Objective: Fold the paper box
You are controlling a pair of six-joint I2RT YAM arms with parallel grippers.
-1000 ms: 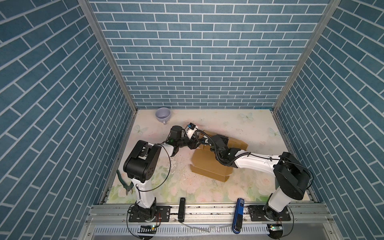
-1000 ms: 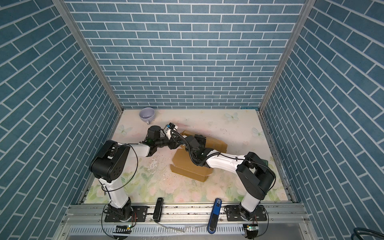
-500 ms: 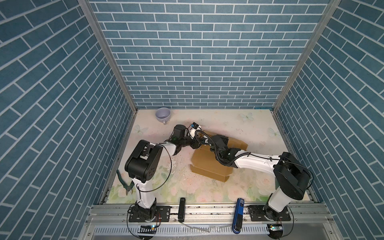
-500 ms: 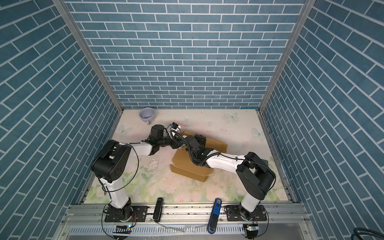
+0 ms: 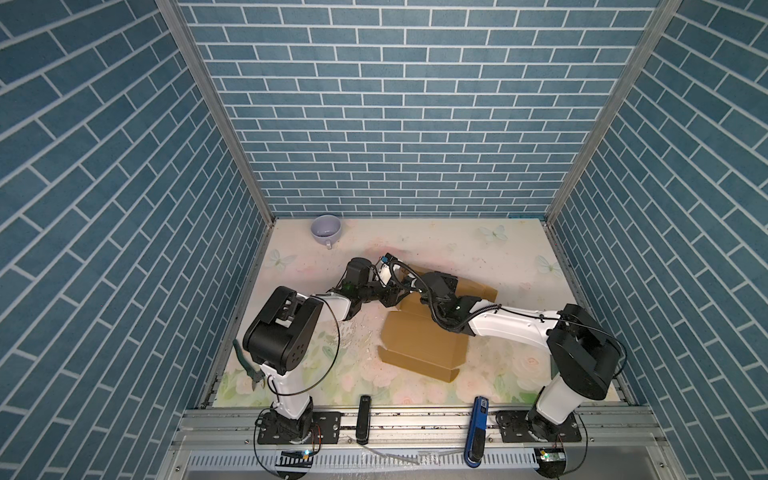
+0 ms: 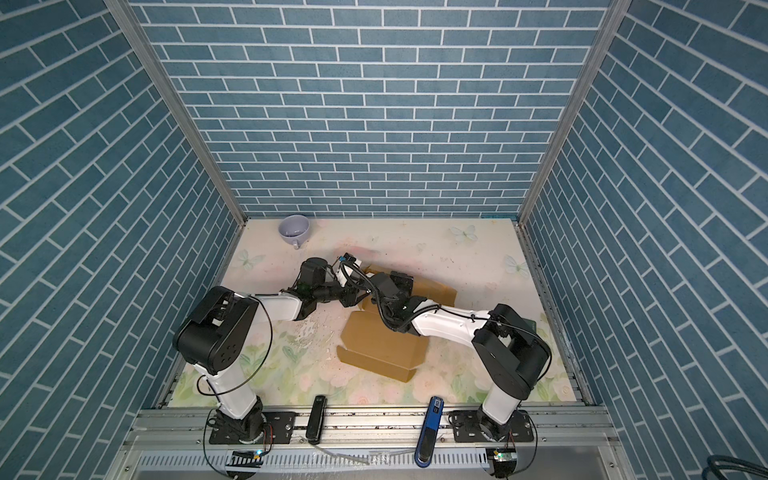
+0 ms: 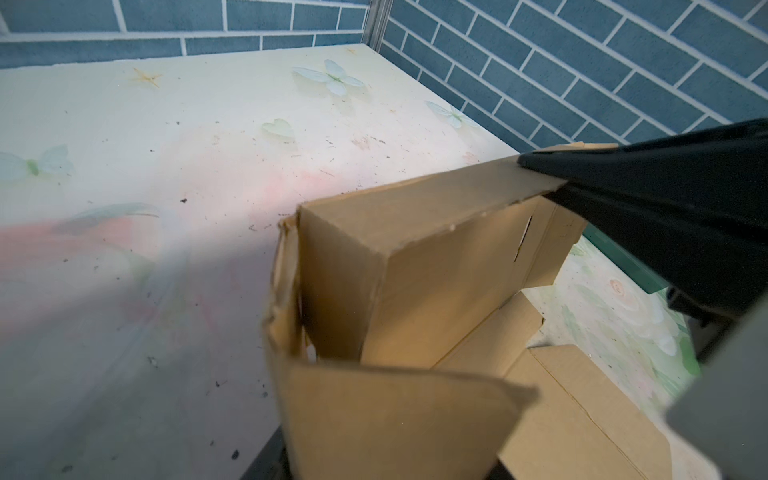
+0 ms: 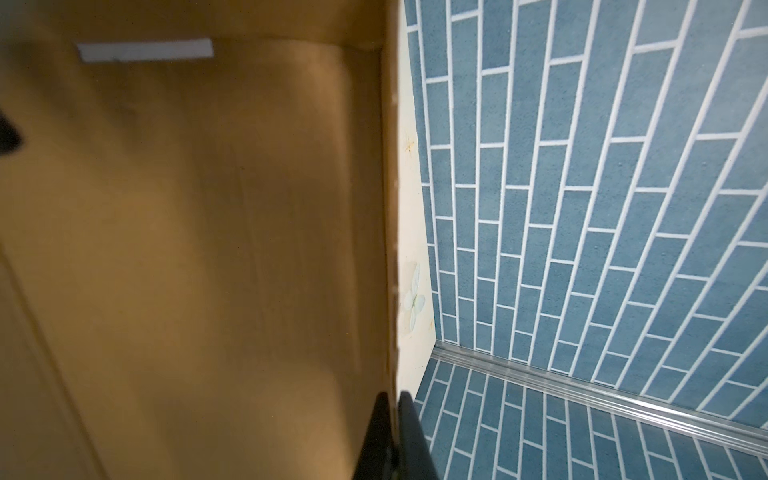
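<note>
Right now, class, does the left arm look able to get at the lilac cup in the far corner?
Probably yes: the cup stands alone on bare table beyond the left gripper, which works at the paper box. Nothing lies between, though it would be a long stretch.

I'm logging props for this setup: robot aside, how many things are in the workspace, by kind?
Paper box: 1
Cup: 1
Pliers: 1
Handheld devices: 2 (black device, blue device)
Dark green thing, mostly hidden: 1
Total: 6
</note>
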